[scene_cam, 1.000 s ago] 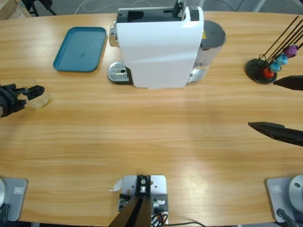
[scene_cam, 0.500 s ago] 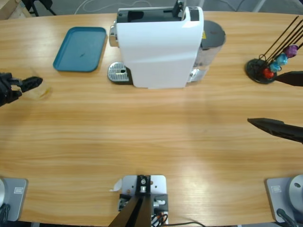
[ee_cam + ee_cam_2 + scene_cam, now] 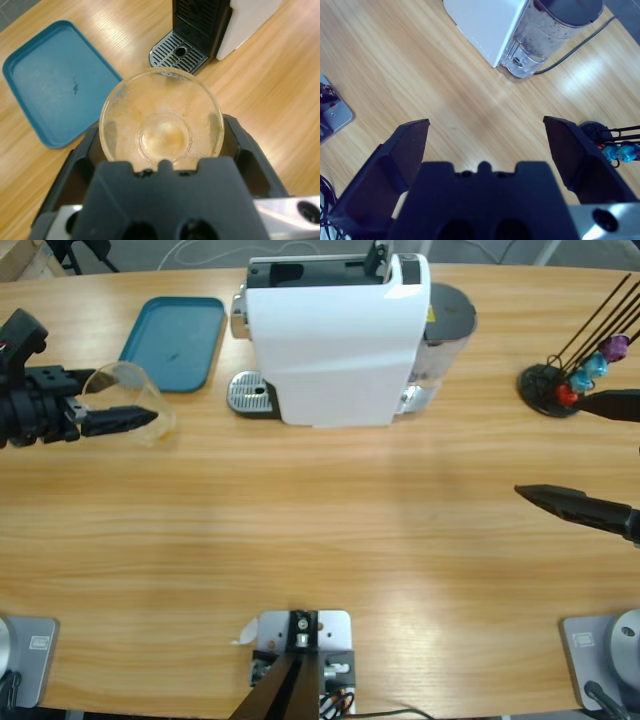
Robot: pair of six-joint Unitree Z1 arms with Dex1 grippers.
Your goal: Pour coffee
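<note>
Up and inward goes the left gripper [image 3: 135, 418] since half a second ago: from the table's left edge it has swung toward the coffee machine [image 3: 338, 338], carrying the clear glass cup [image 3: 128, 400] with it. From the high view, the cup sits between the black jaws, just beside the blue tray [image 3: 172, 342] and near the machine's drip grate [image 3: 250, 393]. Over at the right edge, the right gripper [image 3: 600, 455] has barely shifted, jaws spread wide, nothing between them, close to the capsule stand [image 3: 560, 385].

Left wrist view now: straight down into the cup [image 3: 161, 122], jaws clamped on either side. Its walls are streaked, and only a pale brownish film shows at the bottom; no dark coffee layer that can be made out. Tray [image 3: 52, 82] and grate [image 3: 178, 50] lie beyond.

Right wrist view: jaws splayed over bare wooden table [image 3: 420, 70], the machine's water tank [image 3: 545, 35] ahead.
</note>
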